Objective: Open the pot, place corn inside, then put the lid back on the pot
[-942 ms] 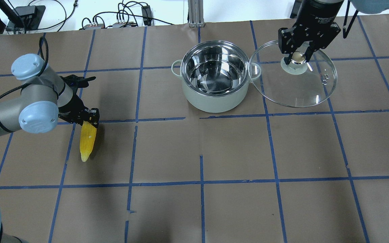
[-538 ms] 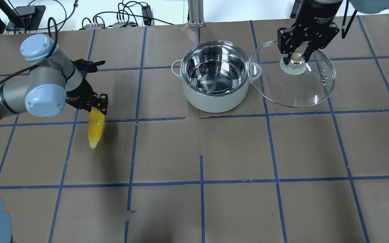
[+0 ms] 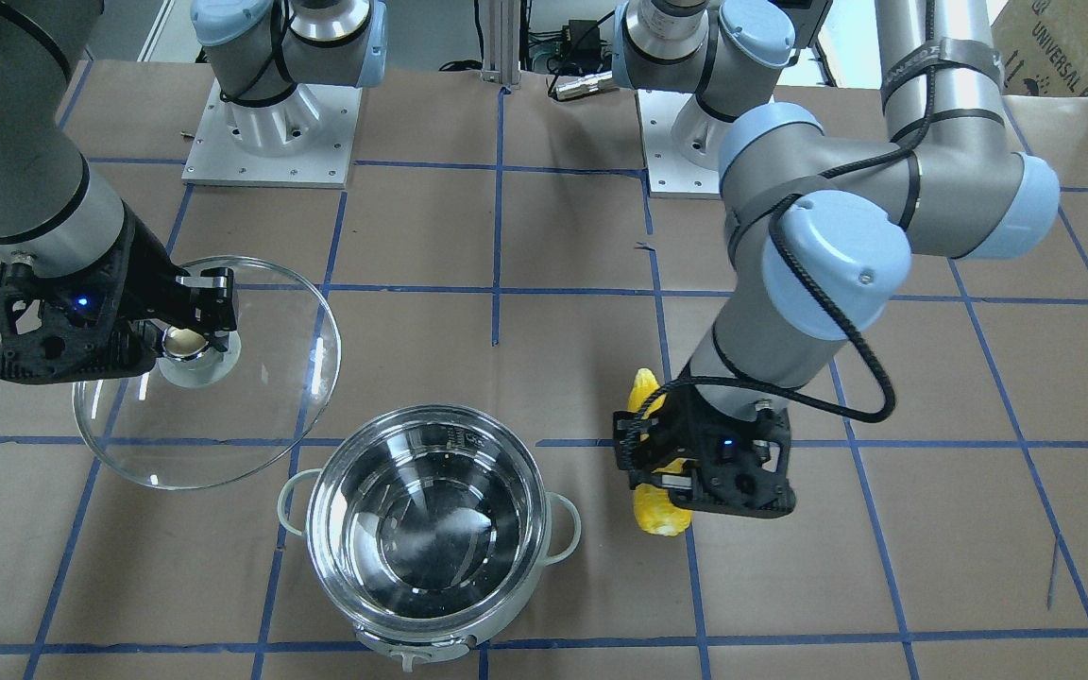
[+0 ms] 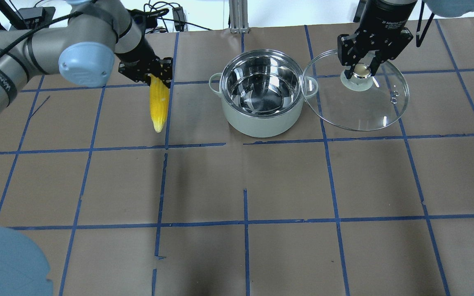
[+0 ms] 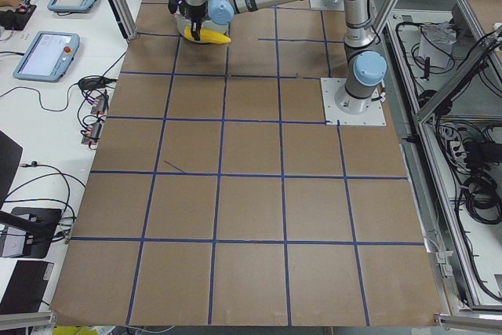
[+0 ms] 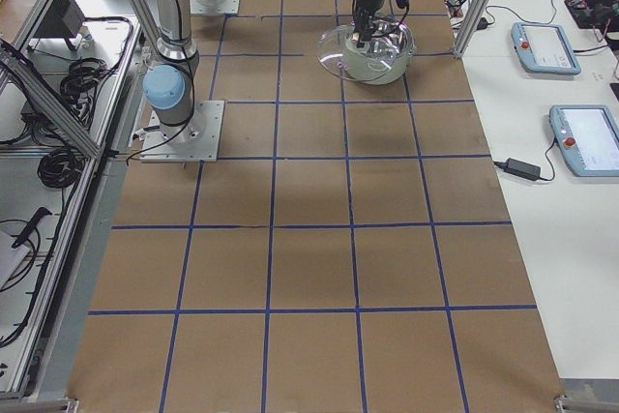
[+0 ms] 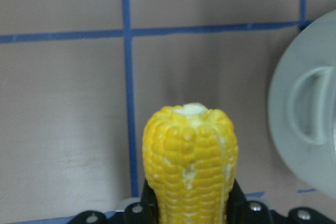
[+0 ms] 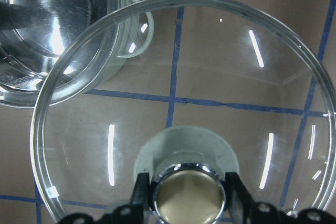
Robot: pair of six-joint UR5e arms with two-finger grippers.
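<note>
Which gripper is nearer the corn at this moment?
Left. The left gripper is shut on the corn at its thick end; the right gripper is beyond the pot, holding the lid by its knob.

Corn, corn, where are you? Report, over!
Left claw shut on corn, lifted beside the pot. Right claw holds lid off to the side. Pot open, empty; nothing between it and corn.

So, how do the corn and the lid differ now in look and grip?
The corn is opaque yellow and tapered; the lid is clear glass and round. The left hand grips the corn near its thick end; the right hand grips the lid by its knob. The corn is narrower than the pot; the lid about as wide. Both are held beside the open pot, on opposite sides.
</note>
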